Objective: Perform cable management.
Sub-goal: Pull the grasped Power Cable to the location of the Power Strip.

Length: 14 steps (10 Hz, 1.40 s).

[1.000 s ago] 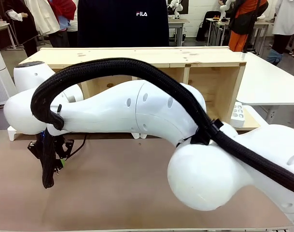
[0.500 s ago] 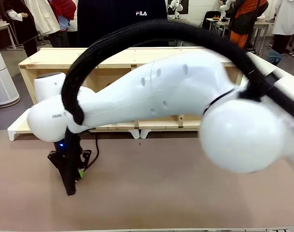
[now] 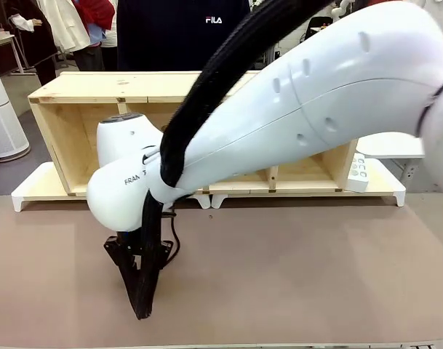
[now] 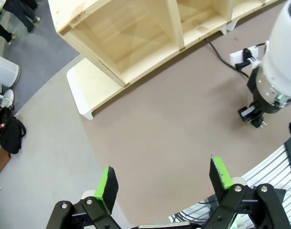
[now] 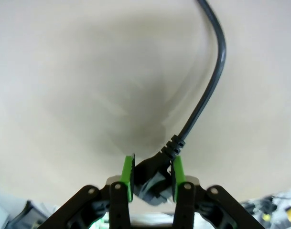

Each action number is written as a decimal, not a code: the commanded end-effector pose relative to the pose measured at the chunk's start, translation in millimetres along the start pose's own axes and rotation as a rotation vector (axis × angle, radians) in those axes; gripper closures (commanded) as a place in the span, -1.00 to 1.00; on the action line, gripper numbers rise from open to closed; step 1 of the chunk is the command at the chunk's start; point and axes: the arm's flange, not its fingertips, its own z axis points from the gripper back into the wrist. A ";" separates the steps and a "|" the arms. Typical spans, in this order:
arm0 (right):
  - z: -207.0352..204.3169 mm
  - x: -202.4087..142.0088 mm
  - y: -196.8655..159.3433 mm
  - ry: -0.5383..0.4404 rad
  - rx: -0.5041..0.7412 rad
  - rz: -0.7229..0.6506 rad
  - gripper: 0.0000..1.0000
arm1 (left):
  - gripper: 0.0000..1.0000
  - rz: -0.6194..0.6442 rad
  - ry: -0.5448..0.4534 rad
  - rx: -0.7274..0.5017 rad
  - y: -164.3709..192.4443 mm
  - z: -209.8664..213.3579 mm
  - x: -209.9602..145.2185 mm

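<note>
Left gripper (image 4: 163,177): jaws spread, empty, high over the table (image 3: 294,276). Right gripper (image 3: 141,289): has swung rightward toward mid-table, jaws pinching the plug (image 5: 152,183). Cable (image 5: 210,86) trails behind, so the cord is likely being relocated.

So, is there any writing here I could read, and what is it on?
"FILA": on the person's dark top.
"FRAN", the rest out of sight: on the white right arm, near its wrist.
I can read no other text in these views.
</note>
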 end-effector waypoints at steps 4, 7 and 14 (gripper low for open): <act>6.2 -22.5 -47.2 -0.064 0.066 -0.136 0.22 | -1.00 0.001 -0.012 -0.003 -0.4 -0.3 2.1; 14.0 -34.2 -89.2 -0.121 0.132 -0.202 0.22 | -1.00 0.001 -0.012 -0.003 -0.4 -0.3 2.1; 22.4 -56.2 -157.3 -0.240 0.345 -0.340 0.22 | -1.00 0.001 -0.012 -0.003 -0.4 -0.3 2.1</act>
